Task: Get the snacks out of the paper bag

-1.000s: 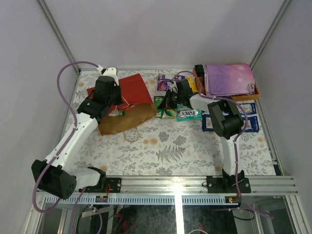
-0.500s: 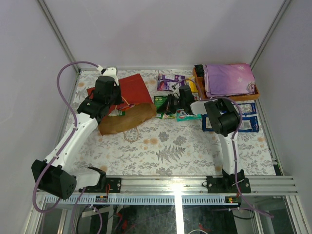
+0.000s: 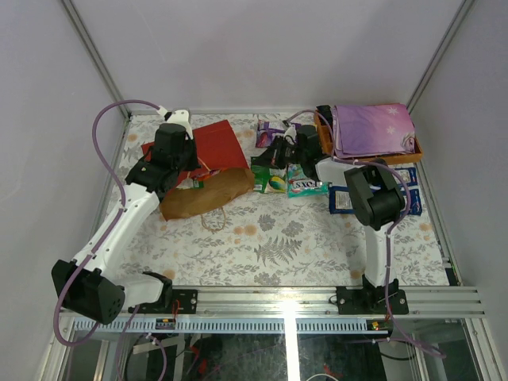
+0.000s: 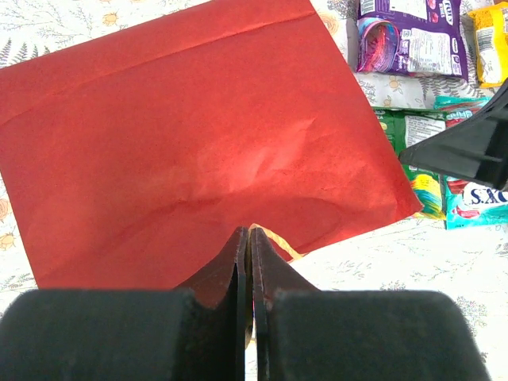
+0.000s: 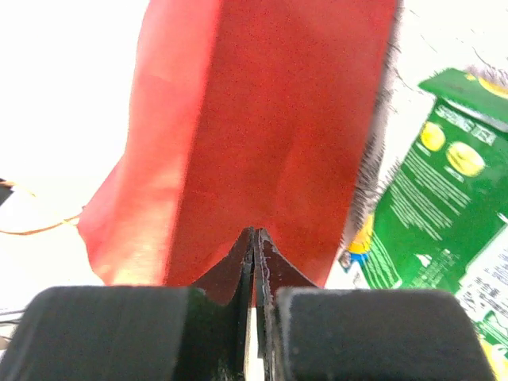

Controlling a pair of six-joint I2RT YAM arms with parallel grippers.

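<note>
One red paper bag (image 4: pixel 198 143) creased, matte | snacks (image 3: pixel 306 187) glossy flat packets

The right gripper (image 5: pixel 253 232) comes up from 6 o'clock, its two dark fingers pressed together with no gap and nothing visible between them. Their tips lie against the lower edge of the red paper bag (image 5: pixel 270 119), which fills the middle of the view up to 12 o'clock; whether they touch it cannot be told. At 3 o'clock, just beside the bag's blurred right edge, a green snack packet (image 5: pixel 429 198) lies tilted, printed with yellow round fruit and white lettering. At 9 o'clock a thin tan cord (image 5: pixel 48 226) runs over the washed-out white table top (image 5: pixel 63 95).
</note>
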